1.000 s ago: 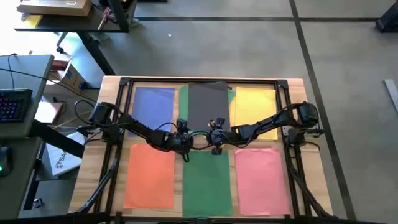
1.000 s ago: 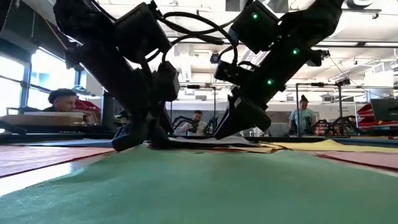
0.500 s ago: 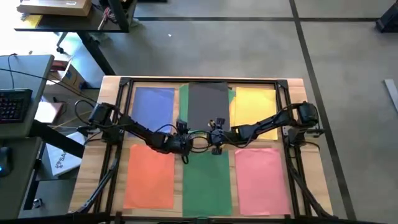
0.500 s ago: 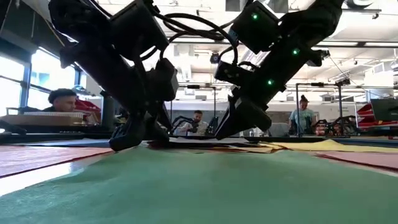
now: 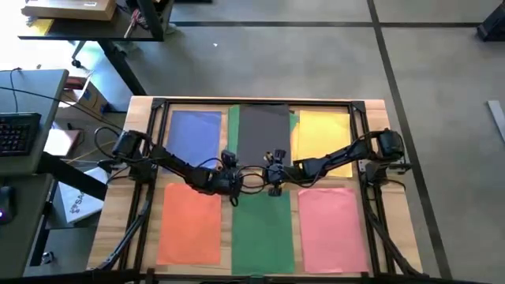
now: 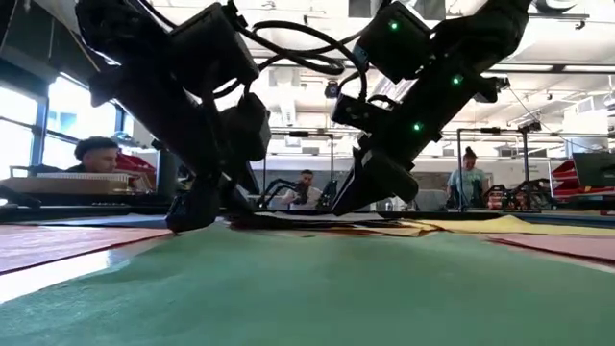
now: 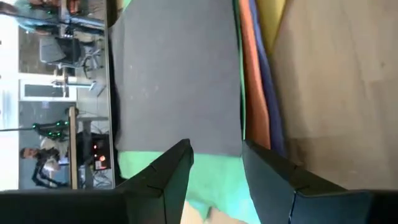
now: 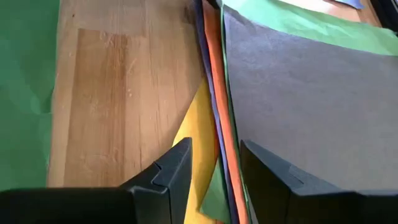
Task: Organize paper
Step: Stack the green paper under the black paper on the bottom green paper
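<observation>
A mixed stack of paper lies at the far middle, topped by a dark grey sheet over green, orange, blue and yellow sheets. My left gripper is open at the stack's near left corner, low over the paper. My right gripper is open at the near right corner, with the fanned sheet edges between its fingers. Sorted sheets lie flat around them: blue, yellow, orange, green, pink. My left gripper is down at paper level by the grey sheet's near edge, its fingers slanting down toward the far side; I cannot tell whether they touch it. My right gripper stands likewise over the fanned edges; whether it touches them cannot be told.
A black frame runs round the table's work area. Bare wood shows between the stack and the near green sheet. A side desk with a keyboard stands left of the table. People sit in the room beyond.
My left gripper has shifted a little toward the table's left edge, staying low at the stack's near edge. The right gripper and the sheets have kept still.
</observation>
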You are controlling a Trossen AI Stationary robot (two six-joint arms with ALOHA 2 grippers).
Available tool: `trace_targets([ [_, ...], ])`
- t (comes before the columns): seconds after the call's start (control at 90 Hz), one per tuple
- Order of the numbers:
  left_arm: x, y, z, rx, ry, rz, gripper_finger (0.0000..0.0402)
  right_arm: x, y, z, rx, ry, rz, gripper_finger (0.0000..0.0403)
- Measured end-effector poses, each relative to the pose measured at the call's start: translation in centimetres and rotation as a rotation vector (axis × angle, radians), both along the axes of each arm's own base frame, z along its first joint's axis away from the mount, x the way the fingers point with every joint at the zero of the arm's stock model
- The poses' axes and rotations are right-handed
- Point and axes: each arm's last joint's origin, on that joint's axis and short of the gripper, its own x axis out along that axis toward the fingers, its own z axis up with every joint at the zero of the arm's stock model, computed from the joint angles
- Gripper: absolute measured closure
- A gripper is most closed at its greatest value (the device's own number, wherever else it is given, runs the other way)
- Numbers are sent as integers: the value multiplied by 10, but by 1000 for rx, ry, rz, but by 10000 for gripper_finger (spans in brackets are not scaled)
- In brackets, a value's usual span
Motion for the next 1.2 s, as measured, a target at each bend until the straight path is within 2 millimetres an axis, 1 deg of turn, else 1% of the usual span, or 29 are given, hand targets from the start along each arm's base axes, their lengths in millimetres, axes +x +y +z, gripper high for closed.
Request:
trace_targets([
  [0.2,2,2,1,-2,-8,9,291,0,0,0,0,0,0,282],
  [0.378,11,1,10,-1,-44,11,329,0,0,0,0,0,1,282],
  [0.567,18,9,15,-10,-45,19,367,0,0,0,0,-1,0,282],
  [0.678,13,11,17,-57,-46,51,387,0,0,0,14,-7,-16,282],
  [0.756,5,10,22,-157,14,29,392,0,0,0,16,-6,-18,282],
  [0.811,-2,9,27,-224,54,16,391,-1,0,-1,15,-1,-18,282],
  [0.9,-12,8,34,-280,93,2,379,-1,0,-1,15,-2,-18,282],
  [1.0,-19,10,39,-362,71,-21,354,0,0,-1,15,-2,-19,282],
  [1.067,-22,18,38,-433,58,-11,332,0,0,-1,15,-3,-19,282],
  [1.2,-26,40,28,-570,54,36,284,-1,0,-1,18,-2,-23,282],
])
